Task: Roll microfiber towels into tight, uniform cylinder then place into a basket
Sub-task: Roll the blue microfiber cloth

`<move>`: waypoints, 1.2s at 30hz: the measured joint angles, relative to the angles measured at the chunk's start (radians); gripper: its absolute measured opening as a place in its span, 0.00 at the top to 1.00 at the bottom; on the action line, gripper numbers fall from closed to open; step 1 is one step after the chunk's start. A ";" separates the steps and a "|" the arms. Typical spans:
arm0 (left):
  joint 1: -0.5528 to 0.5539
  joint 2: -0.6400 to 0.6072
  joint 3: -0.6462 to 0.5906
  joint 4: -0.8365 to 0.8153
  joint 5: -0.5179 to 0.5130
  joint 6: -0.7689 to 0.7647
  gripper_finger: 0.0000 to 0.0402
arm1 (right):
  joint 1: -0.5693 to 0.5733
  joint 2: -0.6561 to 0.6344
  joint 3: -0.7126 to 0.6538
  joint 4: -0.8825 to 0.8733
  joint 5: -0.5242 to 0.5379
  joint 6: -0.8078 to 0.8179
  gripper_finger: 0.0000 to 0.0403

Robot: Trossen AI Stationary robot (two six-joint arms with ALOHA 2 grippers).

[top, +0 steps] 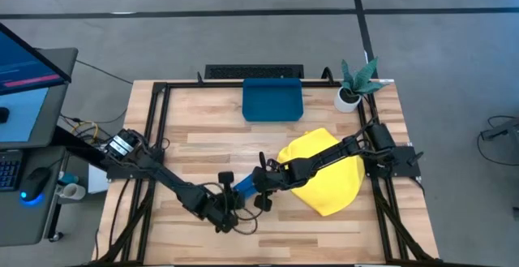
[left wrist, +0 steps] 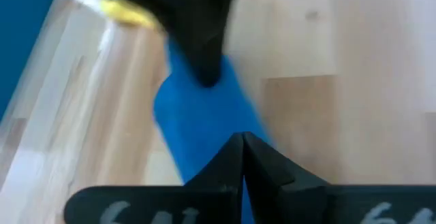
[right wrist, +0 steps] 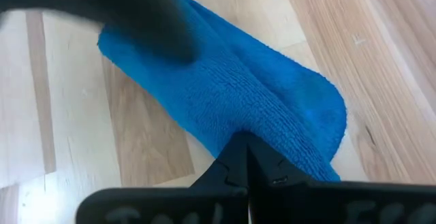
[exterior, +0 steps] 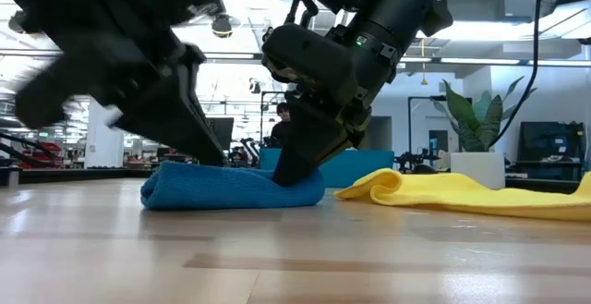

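Observation:
The royal blue microfiber towel (exterior: 231, 189) lies rolled into a short, thick bundle on the wooden table, near the front middle (top: 242, 187). My left gripper (left wrist: 242, 142) is shut at one end of the roll, and my right gripper (right wrist: 246, 142) is shut at the other end (exterior: 297, 176). The yellow towel (top: 328, 178) lies crumpled flat on the table under my right arm. The teal basket (top: 272, 101) stands at the far middle of the table. My left gripper has its shut fingertips on the cloth at the roll's left end (left wrist: 216, 157), slanting down from the table's near left. Which layer it has is hidden by the fingers. The roll lies on the table. My right gripper has its shut fingertips dug into a fold on top of the roll near its right end (right wrist: 266, 130). The fingers slant down from the table's right and lie across the roll. The cloth bulges around them (exterior: 309, 191), and the roll rests on the table.
A small white pot with a green plant (top: 353, 87) stands at the far right corner, next to the basket. Bare wood lies in front of the roll and to its left. A desk with a monitor and mouse (top: 28, 96) stands off the table's left side.

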 joint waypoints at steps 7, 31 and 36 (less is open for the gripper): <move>0.063 -0.001 -0.072 0.013 0.060 -0.101 1.00 | 0.002 0.000 0.000 0.000 0.000 -0.002 0.98; -0.003 -0.098 -0.104 0.140 0.029 -0.038 1.00 | -0.016 0.000 0.000 0.002 -0.027 0.012 0.97; 0.020 -0.059 -0.121 0.147 0.048 -0.044 1.00 | -0.017 0.000 0.000 -0.001 -0.027 0.012 0.97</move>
